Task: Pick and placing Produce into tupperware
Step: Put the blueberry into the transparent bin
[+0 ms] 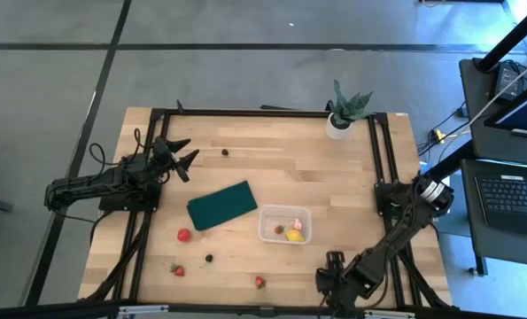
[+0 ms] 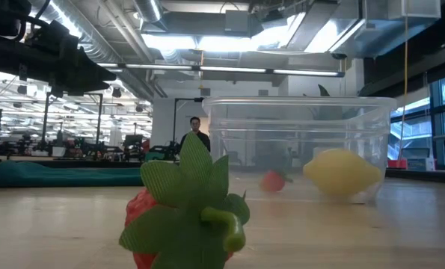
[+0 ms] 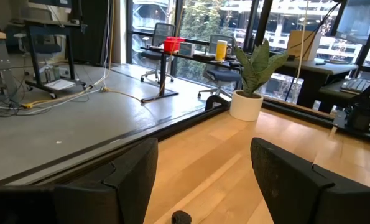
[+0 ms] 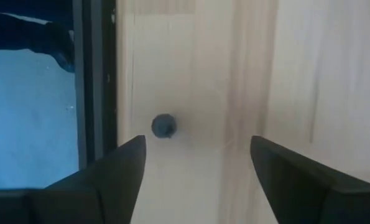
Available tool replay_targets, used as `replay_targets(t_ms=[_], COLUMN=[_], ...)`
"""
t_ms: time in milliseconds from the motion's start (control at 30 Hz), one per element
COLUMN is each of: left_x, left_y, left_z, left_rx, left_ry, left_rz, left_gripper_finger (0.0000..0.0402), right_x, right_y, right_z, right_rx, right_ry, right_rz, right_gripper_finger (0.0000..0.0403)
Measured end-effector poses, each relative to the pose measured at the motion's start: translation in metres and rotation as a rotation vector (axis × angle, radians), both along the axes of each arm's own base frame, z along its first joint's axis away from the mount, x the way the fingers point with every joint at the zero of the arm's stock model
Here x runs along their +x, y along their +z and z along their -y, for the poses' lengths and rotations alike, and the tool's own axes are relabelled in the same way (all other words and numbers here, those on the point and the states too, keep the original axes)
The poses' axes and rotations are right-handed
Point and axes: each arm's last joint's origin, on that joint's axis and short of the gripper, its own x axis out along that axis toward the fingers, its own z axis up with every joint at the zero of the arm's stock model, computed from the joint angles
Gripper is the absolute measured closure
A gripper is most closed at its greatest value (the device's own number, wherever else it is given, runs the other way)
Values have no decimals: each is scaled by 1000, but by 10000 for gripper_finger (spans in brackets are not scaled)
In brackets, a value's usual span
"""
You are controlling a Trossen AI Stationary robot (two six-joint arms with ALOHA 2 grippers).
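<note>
Your left gripper (image 1: 185, 152) is open near a dark berry (image 1: 225, 151). Your right gripper (image 4: 197, 163) is open too, over another berry (image 4: 164, 126).

The left gripper (image 1: 185, 152) hangs over the table's (image 1: 272, 142) left far part, its fingers spread; a small berry (image 1: 225, 151) lies just to its right, and the potted plant (image 1: 343, 113) stands well beyond that at the far edge. The flat pad (image 1: 221, 205) lies nearer the front, to that gripper's right, with the tupperware (image 1: 285, 224) just past it (a lemon-like fruit (image 1: 295, 235) and a strawberry (image 1: 280, 229) lie inside). The right gripper (image 1: 329, 279), open too, sits at the front edge, just in front of the tub and to its right.
</note>
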Motion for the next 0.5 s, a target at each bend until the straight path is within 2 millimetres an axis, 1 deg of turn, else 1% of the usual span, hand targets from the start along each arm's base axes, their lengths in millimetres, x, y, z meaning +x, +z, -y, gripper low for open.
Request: replay_targets(t_ms=[233, 500], left_x=[0, 0], left_y=[0, 0], left_z=[0, 0], left_rx=[0, 2], left_ry=[0, 0], left_rz=[-1, -3], left_gripper_finger=[152, 152], right_x=[-3, -2], right_y=[-1, -6], right_z=[-9, -10], right_rx=[35, 24], right_ry=[27, 23], right_rz=[31, 32], right_gripper_finger=[157, 175])
